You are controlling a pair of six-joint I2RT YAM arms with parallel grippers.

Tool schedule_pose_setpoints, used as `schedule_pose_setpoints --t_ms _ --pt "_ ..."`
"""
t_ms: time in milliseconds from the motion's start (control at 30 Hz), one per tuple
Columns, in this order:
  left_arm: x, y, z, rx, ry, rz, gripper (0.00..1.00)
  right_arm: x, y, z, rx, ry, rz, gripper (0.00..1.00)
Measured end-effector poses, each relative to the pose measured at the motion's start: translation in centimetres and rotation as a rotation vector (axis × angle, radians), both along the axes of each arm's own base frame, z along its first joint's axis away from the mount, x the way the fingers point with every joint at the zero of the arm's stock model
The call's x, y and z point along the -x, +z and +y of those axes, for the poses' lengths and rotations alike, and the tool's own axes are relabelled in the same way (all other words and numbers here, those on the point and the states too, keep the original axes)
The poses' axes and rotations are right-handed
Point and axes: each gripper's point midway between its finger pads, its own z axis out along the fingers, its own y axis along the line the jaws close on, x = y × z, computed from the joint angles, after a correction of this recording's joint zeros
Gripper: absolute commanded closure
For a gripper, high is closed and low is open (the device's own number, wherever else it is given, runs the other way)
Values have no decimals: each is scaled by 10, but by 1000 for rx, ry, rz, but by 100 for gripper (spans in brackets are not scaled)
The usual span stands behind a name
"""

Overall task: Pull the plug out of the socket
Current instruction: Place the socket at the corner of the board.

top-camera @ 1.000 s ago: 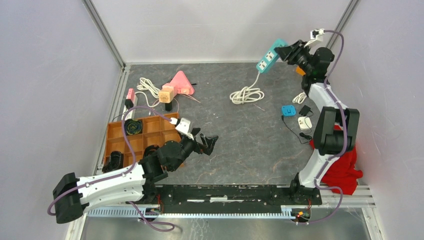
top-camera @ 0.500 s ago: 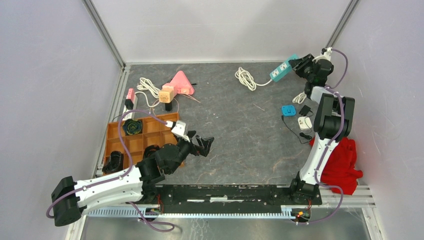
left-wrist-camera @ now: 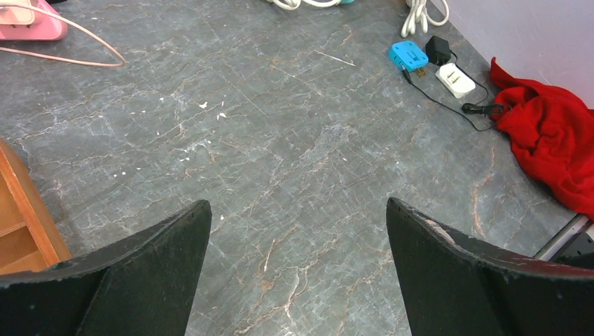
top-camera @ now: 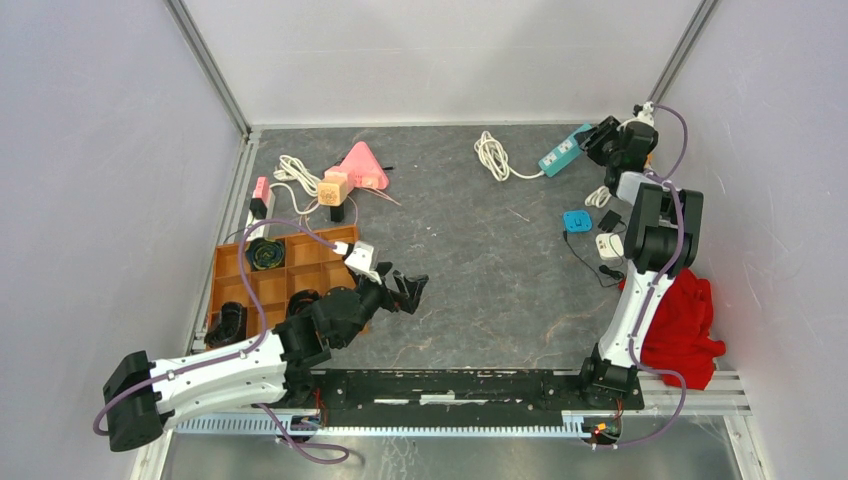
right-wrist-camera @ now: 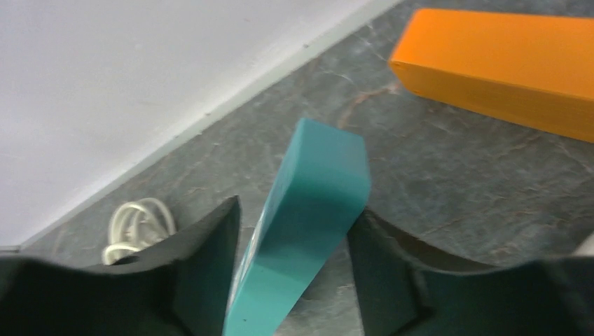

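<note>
Right gripper [top-camera: 597,141] letting go of the teal power strip [top-camera: 561,152] at the far right corner of the table [top-camera: 480,250], white cord [top-camera: 490,156] coiled just beside. Left gripper [top-camera: 413,289] hung spread wide near the orange tray [top-camera: 290,238].

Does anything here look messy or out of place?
Yes. A red cloth lies crumpled in the near right corner, spilling over the edge. The teal power strip is tilted in the opening right gripper, not lying flat.

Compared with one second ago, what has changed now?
The right hand, now letting go of the teal power strip, lowered it toward the table, dragging its white cord coil farther back. The left hand, open, drew back slightly. Everything else stayed.
</note>
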Motion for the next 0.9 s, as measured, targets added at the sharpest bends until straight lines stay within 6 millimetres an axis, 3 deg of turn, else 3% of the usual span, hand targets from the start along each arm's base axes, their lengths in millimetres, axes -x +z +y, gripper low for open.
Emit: schedule_pose_setpoints --t_ms 200,333,533,633,767,900 --pt "0 1 0 -12 0 6 0 6 -34 -14 38 -25 94 26" --pt "0 2 0 -18 0 10 0 7 -33 -22 49 -26 106 21" --pt "0 15 1 -19 1 10 0 -4 -2 -32 107 21 75 16" --pt "1 26 2 -13 2 6 0 0 15 -29 137 76 54 15" --pt "0 38 3 -8 11 0 0 28 35 -13 165 168 34 9" --pt "-3 48 6 -23 23 -19 0 68 71 18 181 312 -45 8"
